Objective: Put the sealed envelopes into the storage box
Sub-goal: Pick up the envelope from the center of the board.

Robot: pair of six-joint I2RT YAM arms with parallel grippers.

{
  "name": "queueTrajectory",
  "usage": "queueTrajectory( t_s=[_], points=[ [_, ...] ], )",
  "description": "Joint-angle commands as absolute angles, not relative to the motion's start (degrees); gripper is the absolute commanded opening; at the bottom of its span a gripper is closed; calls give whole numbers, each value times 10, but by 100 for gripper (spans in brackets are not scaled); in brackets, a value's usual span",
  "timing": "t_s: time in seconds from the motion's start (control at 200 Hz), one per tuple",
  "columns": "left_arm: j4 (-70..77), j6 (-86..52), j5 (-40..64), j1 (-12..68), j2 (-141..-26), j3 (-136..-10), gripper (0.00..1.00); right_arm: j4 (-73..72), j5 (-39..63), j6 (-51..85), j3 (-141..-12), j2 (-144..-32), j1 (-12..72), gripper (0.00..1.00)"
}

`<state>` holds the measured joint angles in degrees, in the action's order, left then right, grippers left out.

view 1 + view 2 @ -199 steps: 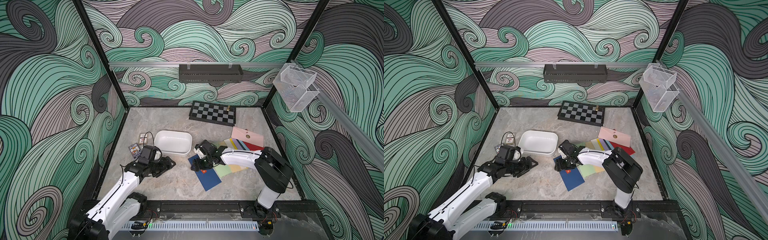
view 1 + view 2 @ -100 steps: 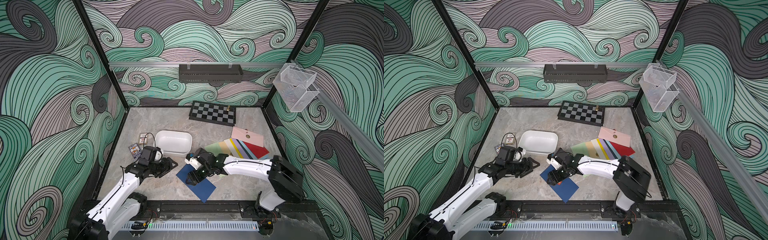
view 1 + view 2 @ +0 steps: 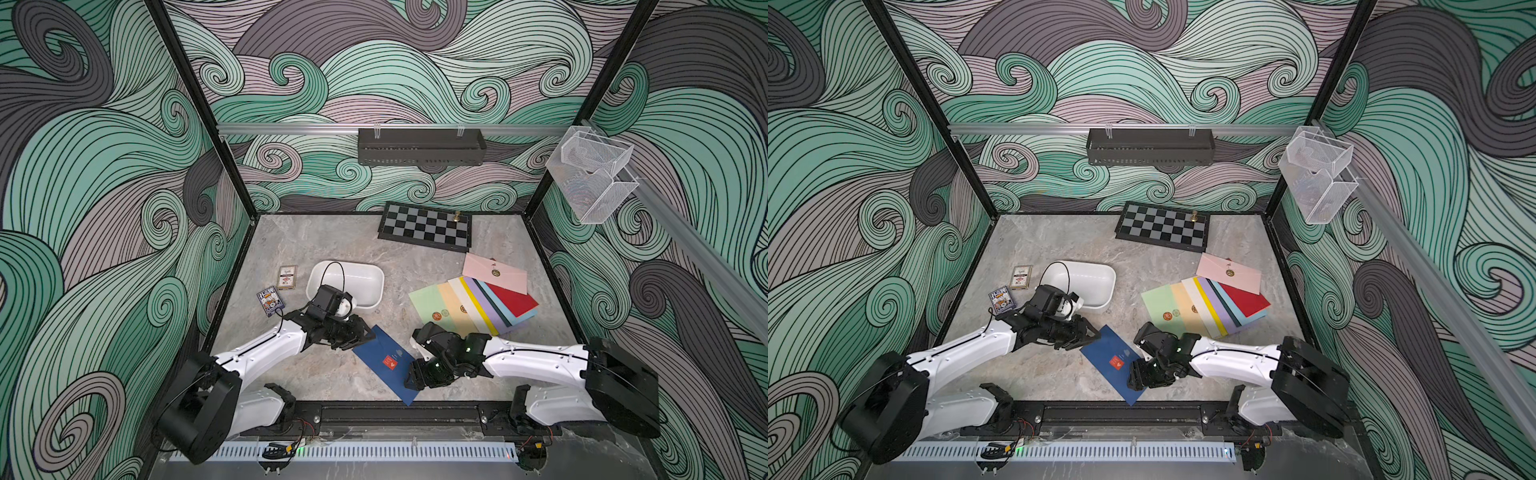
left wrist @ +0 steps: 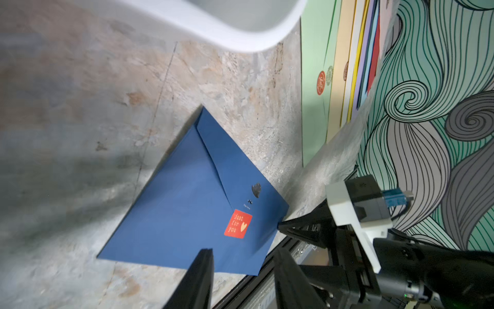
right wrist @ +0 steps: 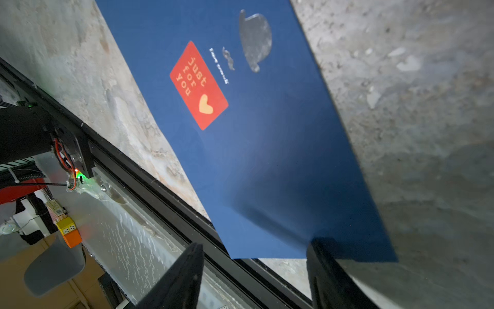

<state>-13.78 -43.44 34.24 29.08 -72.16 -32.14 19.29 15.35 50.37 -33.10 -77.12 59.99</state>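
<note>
A navy envelope (image 3: 384, 361) with a red sticker lies slanted near the table's front edge, its front corner over the black rail. My left gripper (image 3: 365, 332) is at its far left corner, jaws apart, with the envelope's edge (image 4: 187, 214) just ahead of them. My right gripper (image 3: 413, 380) stands open at the envelope's right edge, one finger (image 5: 323, 256) against the navy paper (image 5: 267, 160). The other sealed envelopes (image 3: 469, 307) lie fanned at the right, a pink one (image 3: 494, 272) behind them. Behind my left wrist sits the white storage box (image 3: 368, 272), with nothing in the part of it that shows.
Two playing-card packs (image 3: 286, 277) (image 3: 270, 301) lie left of the box. A chessboard (image 3: 426, 226) with a small piece sits at the back. A black tray (image 3: 419, 147) hangs on the back wall, and a clear mesh bin (image 3: 590, 174) on the right rail.
The right gripper has slid the navy envelope away from the fan, forward and left. The left gripper has moved right to the envelope's corner and its jaws have narrowed.
</note>
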Motion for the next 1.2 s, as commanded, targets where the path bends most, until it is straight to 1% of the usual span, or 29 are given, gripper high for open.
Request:
queueTrajectory(
  t_s=[0.0,0.065,0.145,0.35,0.405,0.54,0.66,0.775,0.886,1.041,1.196],
  points=[
    [-126,-416,336,295,-754,-339,41,193,149,508,-347,-794,595,64],
    [-131,-416,327,296,-761,-332,40,194,146,497,-352,-811,576,64],
    [-154,-415,310,296,-753,-321,40,194,156,477,-360,-835,528,63],
    [-203,-422,285,295,-680,-271,41,227,163,389,-438,-909,427,62],
    [-209,-427,289,295,-664,-258,41,233,185,372,-464,-923,412,62],
    [-228,-448,267,296,-619,-250,44,273,210,329,-515,-908,421,61],
    [-212,-474,289,296,-606,-253,44,281,208,271,-553,-890,419,64],
    [-148,-510,328,303,-644,-238,44,291,194,193,-606,-952,416,66],
    [-130,-522,314,315,-671,-236,44,294,170,172,-644,-1015,416,65],
    [-109,-532,301,323,-691,-231,44,291,141,154,-657,-1055,416,65],
    [-88,-537,291,333,-726,-233,44,291,193,170,-629,-1070,424,65]
  ],
)
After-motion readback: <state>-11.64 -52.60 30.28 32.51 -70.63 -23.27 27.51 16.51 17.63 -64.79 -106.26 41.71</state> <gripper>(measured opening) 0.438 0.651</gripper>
